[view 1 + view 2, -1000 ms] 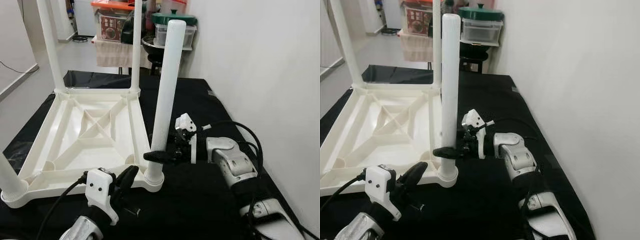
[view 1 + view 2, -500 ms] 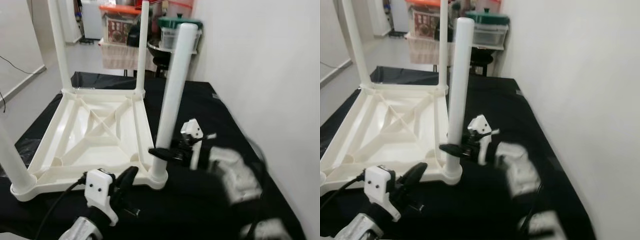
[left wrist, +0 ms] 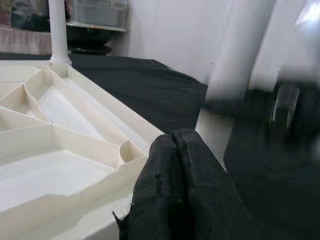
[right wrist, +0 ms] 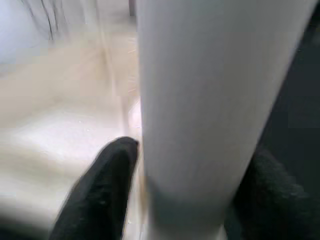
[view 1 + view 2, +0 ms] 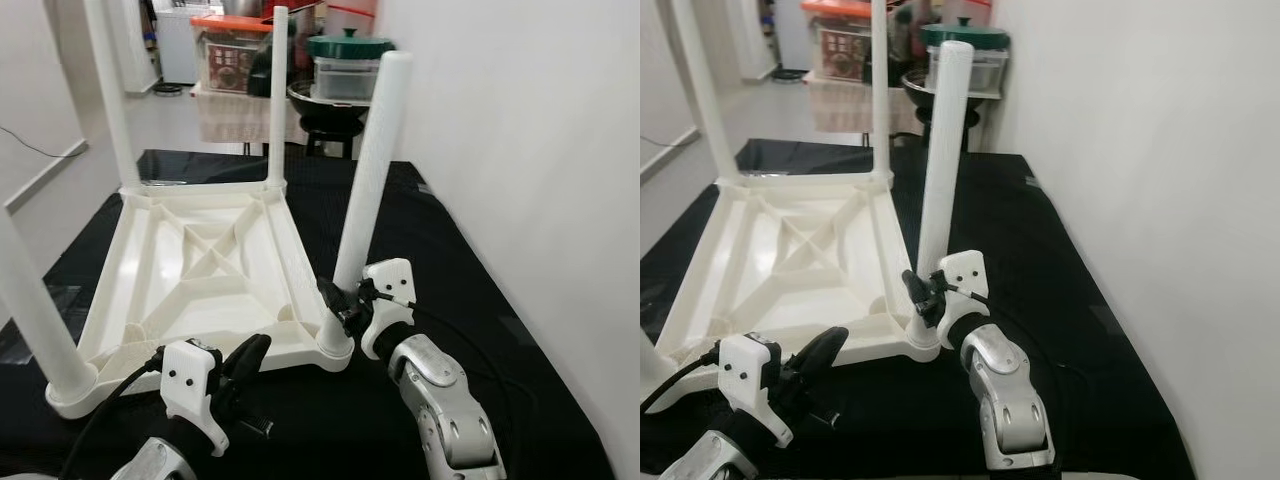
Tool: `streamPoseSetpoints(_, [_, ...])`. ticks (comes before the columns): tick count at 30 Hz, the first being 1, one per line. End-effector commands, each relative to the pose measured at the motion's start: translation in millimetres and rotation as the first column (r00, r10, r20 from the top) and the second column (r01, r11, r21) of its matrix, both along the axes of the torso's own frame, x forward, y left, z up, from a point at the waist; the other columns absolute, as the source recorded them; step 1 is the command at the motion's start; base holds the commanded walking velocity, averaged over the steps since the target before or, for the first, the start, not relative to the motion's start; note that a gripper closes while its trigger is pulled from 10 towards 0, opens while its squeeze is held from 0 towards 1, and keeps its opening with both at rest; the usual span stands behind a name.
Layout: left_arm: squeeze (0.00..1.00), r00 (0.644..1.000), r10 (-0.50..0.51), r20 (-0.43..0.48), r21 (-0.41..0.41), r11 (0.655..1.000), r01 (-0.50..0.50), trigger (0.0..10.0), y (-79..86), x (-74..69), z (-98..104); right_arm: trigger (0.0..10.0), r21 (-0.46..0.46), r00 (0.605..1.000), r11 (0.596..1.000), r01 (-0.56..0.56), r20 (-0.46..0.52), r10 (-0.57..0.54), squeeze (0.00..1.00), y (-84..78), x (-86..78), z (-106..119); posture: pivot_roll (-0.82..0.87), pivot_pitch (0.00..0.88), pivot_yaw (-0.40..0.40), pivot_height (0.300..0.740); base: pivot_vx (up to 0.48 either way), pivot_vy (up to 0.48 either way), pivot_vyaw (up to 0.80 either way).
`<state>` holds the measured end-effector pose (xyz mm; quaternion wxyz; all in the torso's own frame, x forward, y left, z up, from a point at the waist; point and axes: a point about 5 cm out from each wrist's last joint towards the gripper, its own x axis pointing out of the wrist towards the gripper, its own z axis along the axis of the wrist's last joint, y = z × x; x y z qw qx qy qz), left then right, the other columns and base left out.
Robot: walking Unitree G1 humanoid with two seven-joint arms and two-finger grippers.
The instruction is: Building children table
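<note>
Legs stand in all four corner sockets of the upturned tabletop (image 5: 190,260); right gripper (image 5: 340,305) fingers straddle the tilted near leg (image 5: 365,190), left gripper (image 3: 182,150) clenched empty; flipping remains

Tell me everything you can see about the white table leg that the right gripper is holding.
The table leg is a smooth, round, white tube, plastic by its look, with a rounded top. It stands in the near right corner socket of the upturned white tabletop, leaning slightly to the robot's right. The right gripper has one black finger on each side of it, just above the socket. The tabletop lies on a black cloth.
</note>
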<state>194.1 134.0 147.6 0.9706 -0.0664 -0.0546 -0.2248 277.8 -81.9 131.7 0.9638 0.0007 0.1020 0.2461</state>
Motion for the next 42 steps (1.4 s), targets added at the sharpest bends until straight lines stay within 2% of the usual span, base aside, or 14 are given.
streamPoseSetpoints(1, [0.0,1.0,-0.007,-0.004,0.004,1.0,0.007,10.0,0.3,-0.4,0.8,10.0,0.027,0.999,0.999,-0.018,-0.037,0.019,1.0,4.1,-1.6,-0.6,0.06,0.021,-0.087,0.74,0.0,0.0,0.0])
streamPoseSetpoints(7, [0.0,1.0,-0.011,-0.007,0.001,1.0,0.011,10.0,-0.5,1.3,-0.4,10.0,0.096,0.98,0.975,-0.198,0.019,0.197,1.0,11.8,4.9,19.3,0.06,0.002,-0.091,0.74,0.0,0.0,0.0])
streamPoseSetpoints(9, [0.0,1.0,-0.013,-0.008,-0.002,1.0,0.013,10.0,-2.3,3.2,-1.6,10.0,0.075,0.881,0.881,-0.467,0.123,0.457,0.0,10.6,11.9,37.9,0.07,0.0,-0.098,0.74,0.0,0.0,0.0])
streamPoseSetpoints(12, [0.0,1.0,-0.014,-0.008,-0.003,1.0,0.014,10.0,-2.9,3.8,-2.0,10.0,0.054,0.832,0.836,-0.547,0.151,0.534,0.0,8.3,13.9,43.1,0.07,0.0,-0.098,0.74,0.0,0.0,0.0])
streamPoseSetpoints(15, [0.0,1.0,-0.015,-0.008,-0.005,1.0,0.015,10.0,-5.3,5.5,-3.6,10.0,0.026,0.66,0.665,-0.747,0.15,0.736,0.0,-1.0,25.3,49.1,0.08,0.0,-0.111,0.74,0.0,0.0,0.0])
streamPoseSetpoints(20, [0.0,1.0,-0.015,-0.008,-0.007,1.0,0.015,10.0,-7.0,6.5,-4.7,10.0,0.033,0.62,0.62,-0.784,0.112,0.777,0.0,-6.8,39.1,50.5,0.09,0.0,-0.117,0.74,0.0,0.0,0.0])
streamPoseSetpoints(21, [0.0,1.0,-0.015,-0.008,-0.008,1.0,0.015,10.0,-7.6,6.6,-5.0,3.1,0.047,0.61,0.609,-0.792,0.103,0.785,0.0,-8.8,43.3,51.4,0.09,0.0,-0.12,0.74,0.0,0.0,0.0])
streamPoseSetpoints(22, [0.0,1.0,-0.015,-0.008,-0.008,1.0,0.015,10.0,-7.6,6.6,-5.0,3.1,0.047,0.61,0.609,-0.792,0.103,0.785,0.0,-8.8,43.3,51.4,0.09,0.0,-0.12,0.74,0.0,0.0,0.0])
streamPoseSetpoints(23, [0.0,1.0,-0.015,-0.008,-0.008,1.0,0.015,10.0,-8.1,6.6,-5.3,0.0,0.067,0.6,0.596,-0.8,0.099,0.794,0.0,-11.7,48.6,53.1,0.09,0.0,-0.121,0.74,0.0,0.0,0.0])
streamPoseSetpoints(36, [0.0,1.0,-0.018,-0.008,-0.013,1.0,0.018,10.0,-9.1,4.3,-4.4,0.0,0.047,0.631,0.631,-0.774,0.135,0.764,0.0,-22.6,52.1,54.3,0.07,0.0,-0.106,0.74,0.0,0.0,0.0])
streamPoseSetpoints(39, [0.0,1.0,-0.02,-0.006,-0.016,1.0,0.02,10.0,-7.7,2.4,-2.9,0.0,0.028,0.761,0.763,-0.646,0.114,0.639,0.0,-24.2,41.6,44.3,0.06,0.0,-0.103,0.74,0.0,0.0,0.0])
streamPoseSetpoints(40, [0.0,1.0,-0.02,-0.006,-0.016,1.0,0.02,10.0,-7.7,2.4,-2.9,0.0,0.028,0.761,0.763,-0.646,0.114,0.639,0.0,-24.2,41.6,44.3,0.06,0.0,-0.103,0.74,0.0,0.0,0.0])
streamPoseSetpoints(41, [0.0,1.0,-0.021,-0.006,-0.016,1.0,0.02,10.0,-6.2,1.3,-1.9,0.0,0.019,0.917,0.921,-0.389,0.109,0.384,0.0,-20.0,42.1,35.8,0.05,0.002,-0.1,0.74,0.0,0.0,0.0])
streamPoseSetpoints(42, [0.0,1.0,-0.021,-0.006,-0.016,1.0,0.02,10.0,-6.2,1.3,-1.9,0.0,0.019,0.917,0.921,-0.389,0.109,0.384,0.0,-20.0,42.1,35.8,0.05,0.002,-0.1,0.74,0.0,0.0,0.0])
